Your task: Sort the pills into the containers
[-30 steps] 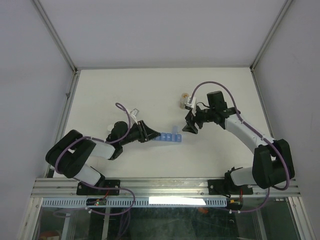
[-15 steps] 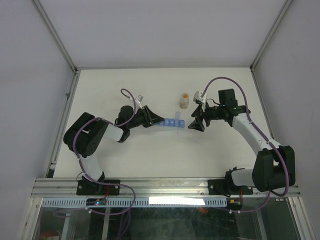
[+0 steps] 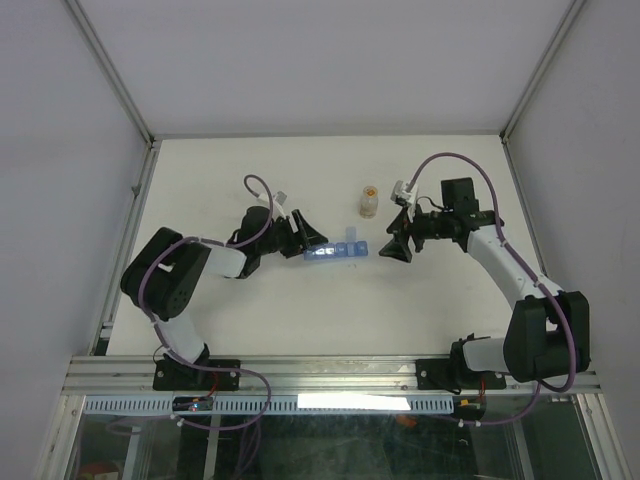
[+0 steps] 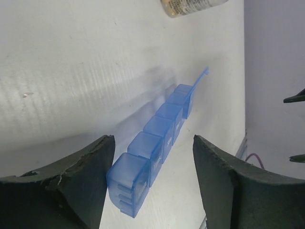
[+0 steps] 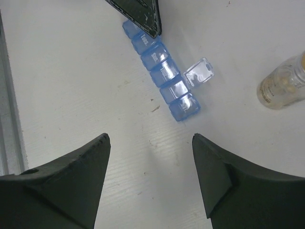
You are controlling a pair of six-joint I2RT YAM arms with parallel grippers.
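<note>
The containers are a translucent blue strip (image 3: 335,251) of small square compartments lying mid-table, also in the left wrist view (image 4: 157,140) and the right wrist view (image 5: 161,76). One lid near its right end stands open (image 5: 199,72). My left gripper (image 3: 308,240) is open, and the strip's left end lies between its jaws (image 4: 152,139), close to the left finger (image 4: 90,167). My right gripper (image 3: 392,246) is open and empty (image 5: 150,138), just right of the strip's right end. Tan pills show only inside a small clear bottle (image 5: 281,86).
The small clear bottle (image 3: 369,200) stands behind the strip's right end, upright, and its edge shows at the top of the left wrist view (image 4: 190,5). The enclosure's metal frame (image 3: 130,215) borders the white table on the left.
The strip and my left gripper have moved from lower on the table up toward the bottle. My right gripper drew back to the right. One lid of the strip now stands open.
</note>
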